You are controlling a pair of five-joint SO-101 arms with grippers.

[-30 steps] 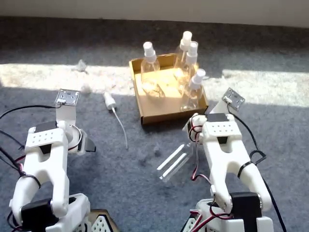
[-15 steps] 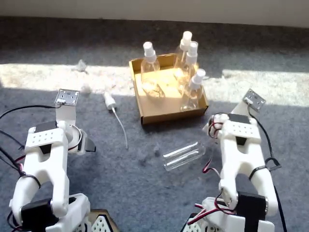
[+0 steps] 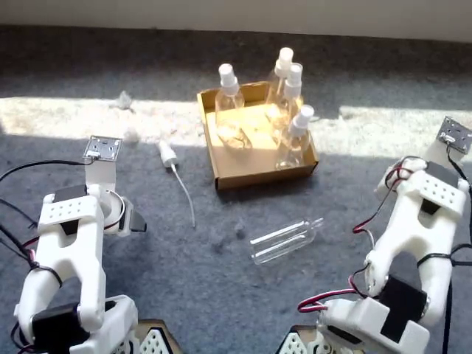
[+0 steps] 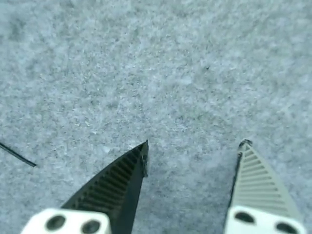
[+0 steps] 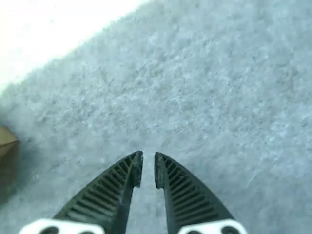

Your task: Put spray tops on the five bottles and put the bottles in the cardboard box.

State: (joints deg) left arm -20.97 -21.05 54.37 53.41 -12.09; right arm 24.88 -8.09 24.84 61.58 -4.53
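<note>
grey carpet (image 3: 221,280) all over, and on it, centre far, the cardboard box (image 3: 258,179) in a patch of sun. four capped bottles (image 3: 294,144) stand up in it, white spray heads on. the glass is clear and washes out in the glare, so the bodies are hard to trace. the two far-right bottles (image 3: 293,88) overlap each other.

nearer, well apart from the box, the fifth bottle (image 3: 284,240) lies on its side on the carpet, neck to the right, no top on it. the loose spray top (image 3: 168,153) lies left of the box, its thin tube trailing towards the near side. small white scraps (image 3: 124,99) sit far left.

left arm (image 3: 70,236) is near left. the left gripper (image 4: 194,143) hangs over bare carpet, fingers spread wide, nothing between them. a thin dark line (image 4: 17,155) crosses the edge of its view, too little of it to name.

right arm (image 3: 420,221) is at the right edge, partly cut off. the right gripper (image 5: 147,155) is all but closed, a sliver of gap, gripping nothing, carpet below.
</note>
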